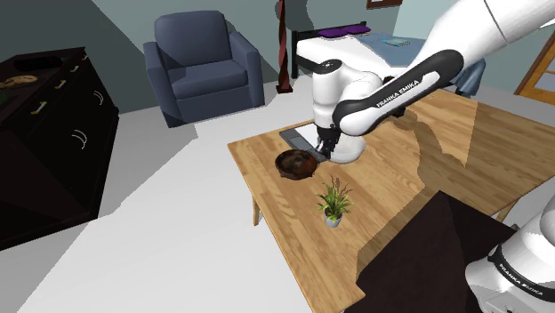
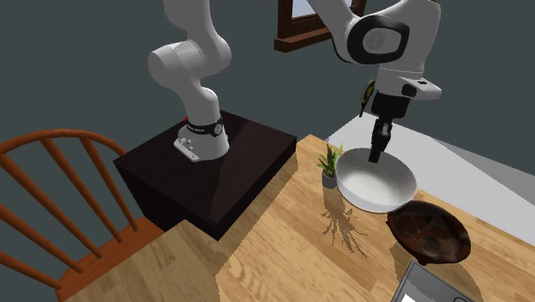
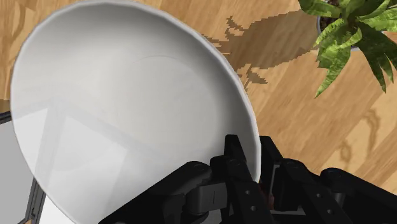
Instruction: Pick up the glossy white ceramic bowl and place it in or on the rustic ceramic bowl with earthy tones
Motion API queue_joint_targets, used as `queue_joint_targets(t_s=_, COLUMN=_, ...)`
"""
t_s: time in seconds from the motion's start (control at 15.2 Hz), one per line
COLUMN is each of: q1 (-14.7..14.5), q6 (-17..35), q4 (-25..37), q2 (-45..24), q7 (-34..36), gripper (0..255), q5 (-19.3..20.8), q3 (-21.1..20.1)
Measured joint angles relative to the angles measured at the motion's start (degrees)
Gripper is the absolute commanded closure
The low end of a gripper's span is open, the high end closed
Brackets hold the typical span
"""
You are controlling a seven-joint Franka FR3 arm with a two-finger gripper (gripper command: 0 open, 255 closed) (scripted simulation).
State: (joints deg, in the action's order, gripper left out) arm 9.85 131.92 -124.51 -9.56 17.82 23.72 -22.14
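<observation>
Currently the gripper [image 2: 377, 155] is closed on the rim of the white bowl [image 2: 375, 184]; jaws are narrow, w/ only the bowl wall between them. Wrist view confirms this: gripper [image 3: 253, 151] has one of its fingers [image 3: 233, 153] inside the white bowl [image 3: 127, 108] and the other outside, rim clamped between.

Bowl position, second exterior view: over the wooden table [image 2: 283, 257], between the small potted plant [image 2: 330, 163] and the brown bowl [image 2: 429, 232]. The white bowl's rim overlaps the brown bowl's near edge in that view. We cannot tell whether the white bowl's base touches the table. The brown bowl sits upright on the table, nothing inside.

Shoulder view: gripper [image 1: 326, 147] points down just beside the brown bowl [image 1: 296, 164], on the side toward that view's right. The potted plant [image 1: 333, 203] stands near, toward the table's front edge. A flat grey rectangular item [image 1: 298, 135] lies just behind the brown bowl; type not identifiable.

Surroundings: blue armchair [image 1: 203, 58] and dark cabinet [image 1: 44, 133] off the table; wooden chair [image 2: 60, 197] beside the arm's dark stand [image 2: 231, 172].
</observation>
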Motion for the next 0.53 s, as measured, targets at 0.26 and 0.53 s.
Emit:
queue_joint_targets(t_s=0.26, q1=-1.93, q6=-5.30, q4=11.79, q2=-7.59, q7=0.70, gripper=255, q5=1.71, q3=0.11)
queue_joint_targets(t_s=0.53, q1=-4.88, q6=-10.24, q4=24.07, q2=-15.92, q7=1.46, gripper=255, q5=3.51, q3=0.59)
